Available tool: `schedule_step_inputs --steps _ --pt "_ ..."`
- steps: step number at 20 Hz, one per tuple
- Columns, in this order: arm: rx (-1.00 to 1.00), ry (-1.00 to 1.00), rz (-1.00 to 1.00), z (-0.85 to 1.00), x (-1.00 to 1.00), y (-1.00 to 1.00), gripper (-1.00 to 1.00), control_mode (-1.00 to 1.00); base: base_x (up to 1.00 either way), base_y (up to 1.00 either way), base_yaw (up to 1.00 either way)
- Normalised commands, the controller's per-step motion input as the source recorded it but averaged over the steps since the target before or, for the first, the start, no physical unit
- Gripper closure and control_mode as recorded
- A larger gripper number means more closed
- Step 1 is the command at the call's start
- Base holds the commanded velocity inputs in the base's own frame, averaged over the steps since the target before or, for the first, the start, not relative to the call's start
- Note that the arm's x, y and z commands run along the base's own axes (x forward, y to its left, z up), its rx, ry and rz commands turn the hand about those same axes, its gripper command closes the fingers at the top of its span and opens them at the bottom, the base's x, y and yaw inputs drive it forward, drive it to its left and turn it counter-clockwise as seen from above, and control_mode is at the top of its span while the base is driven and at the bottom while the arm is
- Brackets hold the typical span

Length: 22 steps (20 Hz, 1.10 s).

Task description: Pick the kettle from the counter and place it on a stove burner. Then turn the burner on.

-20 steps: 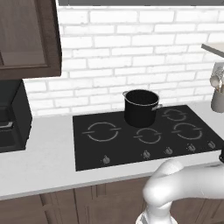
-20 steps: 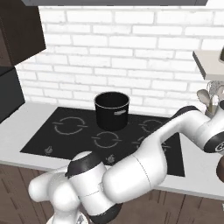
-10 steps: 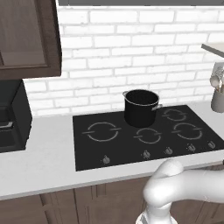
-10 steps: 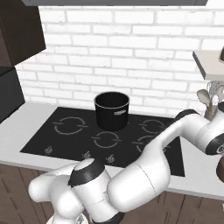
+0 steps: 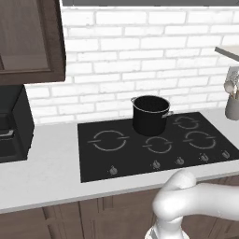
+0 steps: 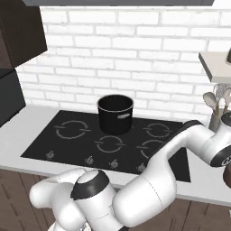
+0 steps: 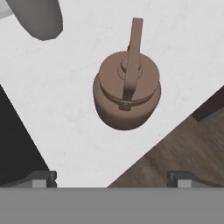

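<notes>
In the hand view I look straight down on the small copper-brown kettle [image 7: 127,89]. It stands upright on the pale counter [image 7: 65,87], its thin handle running over the lid. My gripper [image 7: 112,178] hangs above it, open, with the two dark fingertips [image 7: 41,177] set wide apart and nothing between them. A black corner of the stove [image 7: 13,144] shows to the kettle's left. The stove [image 5: 154,144] lies flat in the counter [image 5: 46,172], and the largest burner [image 5: 108,140] is on its left side, bare. My arm reaches off to the right past the stove [image 6: 67,135].
A tall black pot [image 5: 150,114] stands on the back middle burner. A grey utensil holder [image 5: 232,100] is at the far right of the counter, and a black appliance [image 5: 11,126] at the far left. The counter edge and brown cabinet front [image 7: 175,144] lie just beside the kettle.
In the right base view my forearm has swung a little further right and down. The pot and the stove have not moved.
</notes>
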Motion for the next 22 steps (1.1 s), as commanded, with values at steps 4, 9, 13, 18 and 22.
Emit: schedule_step_inputs --steps 4,9,13,18,22 --pt "-0.01 0.00 0.00 -0.08 0.13 -0.23 -1.00 -1.00 0.00 0.00 0.00" --pt "-0.02 0.00 -0.02 -0.09 0.17 -0.19 -1.00 -1.00 0.00 0.00 0.00" --pt "-0.01 0.00 -0.04 -0.08 0.16 -0.32 -1.00 -1.00 0.00 0.00 0.00" --pt "0.00 0.00 -0.05 -0.03 0.21 -0.33 -1.00 -1.00 0.00 0.00 0.00" --pt "0.00 0.00 0.00 0.00 0.32 -0.09 -1.00 -1.00 0.00 0.00 0.00"
